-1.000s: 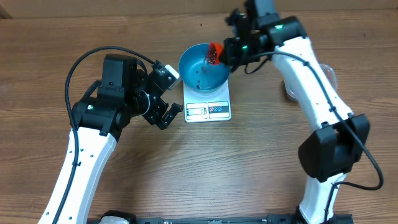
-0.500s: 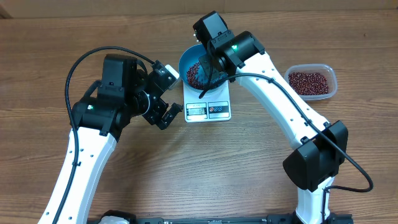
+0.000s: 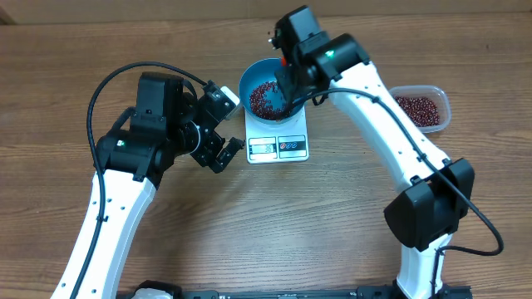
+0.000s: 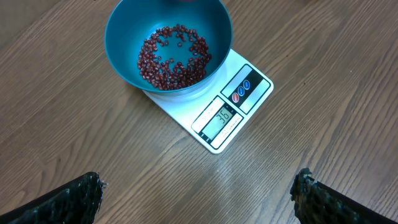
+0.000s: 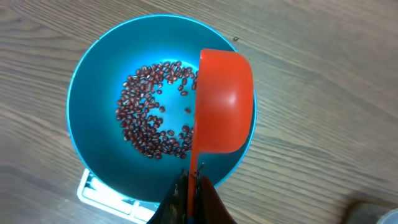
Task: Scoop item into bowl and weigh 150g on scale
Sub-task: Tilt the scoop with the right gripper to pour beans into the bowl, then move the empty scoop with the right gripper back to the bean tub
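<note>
My left gripper (image 4: 199, 202) hangs wide open and empty beside the scale (image 4: 224, 112), I judge to keep clear. The bowl (image 4: 124, 31) sits on the scale, beans (image 4: 174, 56) thin across its bottom. My right gripper (image 5: 189, 196), pinched tight on the orange scoop (image 5: 224, 102), holds it tipped over the bowl, apparently to pour.

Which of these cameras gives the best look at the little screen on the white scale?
The left wrist view: the display on the scale is large, digits showing. Overhead it is tiny. The right wrist view shows only a scale corner under the bowl.
</note>
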`<action>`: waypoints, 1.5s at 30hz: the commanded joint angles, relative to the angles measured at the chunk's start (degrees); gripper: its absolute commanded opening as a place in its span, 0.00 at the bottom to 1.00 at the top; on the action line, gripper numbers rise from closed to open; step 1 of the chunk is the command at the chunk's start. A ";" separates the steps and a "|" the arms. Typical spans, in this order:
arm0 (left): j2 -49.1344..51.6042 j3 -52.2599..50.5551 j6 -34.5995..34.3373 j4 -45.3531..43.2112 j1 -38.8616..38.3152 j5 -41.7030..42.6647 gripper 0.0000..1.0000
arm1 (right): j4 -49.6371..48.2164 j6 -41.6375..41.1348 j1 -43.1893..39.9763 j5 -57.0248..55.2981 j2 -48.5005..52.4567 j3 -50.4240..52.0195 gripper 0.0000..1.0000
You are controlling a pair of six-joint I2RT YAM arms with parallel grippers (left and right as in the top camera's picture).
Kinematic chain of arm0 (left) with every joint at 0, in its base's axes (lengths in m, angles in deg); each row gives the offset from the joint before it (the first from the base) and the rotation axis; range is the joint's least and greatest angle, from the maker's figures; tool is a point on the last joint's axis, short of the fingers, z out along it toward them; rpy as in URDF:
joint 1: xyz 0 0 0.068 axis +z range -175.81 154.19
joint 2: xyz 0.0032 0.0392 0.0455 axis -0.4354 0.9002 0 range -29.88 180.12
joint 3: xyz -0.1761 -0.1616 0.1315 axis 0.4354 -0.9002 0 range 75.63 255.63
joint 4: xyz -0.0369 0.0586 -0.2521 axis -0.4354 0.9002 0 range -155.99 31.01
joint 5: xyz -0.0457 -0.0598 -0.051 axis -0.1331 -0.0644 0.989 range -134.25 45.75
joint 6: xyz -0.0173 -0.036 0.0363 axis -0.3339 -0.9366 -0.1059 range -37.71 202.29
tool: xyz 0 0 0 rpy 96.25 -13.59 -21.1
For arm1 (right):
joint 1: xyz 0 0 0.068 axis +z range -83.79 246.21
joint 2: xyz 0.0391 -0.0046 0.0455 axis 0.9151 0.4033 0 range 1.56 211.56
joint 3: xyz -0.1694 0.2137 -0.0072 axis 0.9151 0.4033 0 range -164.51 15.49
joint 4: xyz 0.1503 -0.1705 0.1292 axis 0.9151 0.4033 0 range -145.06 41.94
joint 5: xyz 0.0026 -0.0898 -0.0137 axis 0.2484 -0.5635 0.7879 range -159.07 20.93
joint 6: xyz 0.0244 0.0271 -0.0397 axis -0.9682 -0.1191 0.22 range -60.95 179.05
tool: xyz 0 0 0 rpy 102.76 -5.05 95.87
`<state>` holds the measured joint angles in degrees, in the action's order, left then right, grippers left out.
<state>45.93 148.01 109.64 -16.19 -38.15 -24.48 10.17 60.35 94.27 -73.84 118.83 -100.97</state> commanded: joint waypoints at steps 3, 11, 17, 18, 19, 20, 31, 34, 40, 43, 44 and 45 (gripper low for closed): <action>-0.92 0.87 -0.59 0.11 0.31 0.81 1.00 | 0.39 0.09 -6.51 12.74 -6.49 -1.79 0.04; -0.92 0.87 -0.61 0.11 0.31 0.81 1.00 | 7.41 0.22 -26.12 23.30 -15.85 -1.79 0.04; -0.92 0.87 -0.61 0.11 0.31 0.81 1.00 | 15.08 4.02 -38.23 20.09 -15.19 0.00 0.04; -0.92 0.87 -0.61 0.11 0.31 0.81 1.00 | 15.39 4.72 -39.21 19.85 -14.78 1.09 0.04; -0.92 0.87 -0.61 0.11 0.31 0.81 1.00 | 15.50 5.49 -40.19 19.80 -14.29 2.73 0.04; -0.92 0.87 -0.61 0.11 0.31 0.81 1.00 | 14.91 6.75 -41.03 19.74 -13.81 5.44 0.04; -0.92 0.87 -0.61 0.11 0.31 0.81 1.00 | -1.84 6.21 -40.76 2.27 -13.53 25.14 0.04; -0.92 0.87 -0.61 0.11 0.31 0.81 1.00 | -4.83 5.84 -40.76 0.59 -13.53 27.06 0.04; -0.92 0.87 -0.61 0.11 0.31 0.81 0.99 | -6.88 5.86 -40.41 0.57 -13.46 29.49 0.04; -0.92 0.87 -0.61 0.11 0.31 0.81 1.00 | -8.22 5.88 -39.67 0.57 -13.46 30.73 0.04; -0.92 0.87 -0.61 0.11 0.31 0.81 1.00 | -8.74 5.86 -39.39 0.59 -13.38 31.30 0.04; -0.92 0.87 -0.61 0.11 0.31 0.81 1.00 | -9.25 5.86 -39.19 0.79 -13.25 31.82 0.04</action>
<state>45.93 148.01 109.64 -16.17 -38.15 -24.48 1.89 66.53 54.14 -72.46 105.48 -70.66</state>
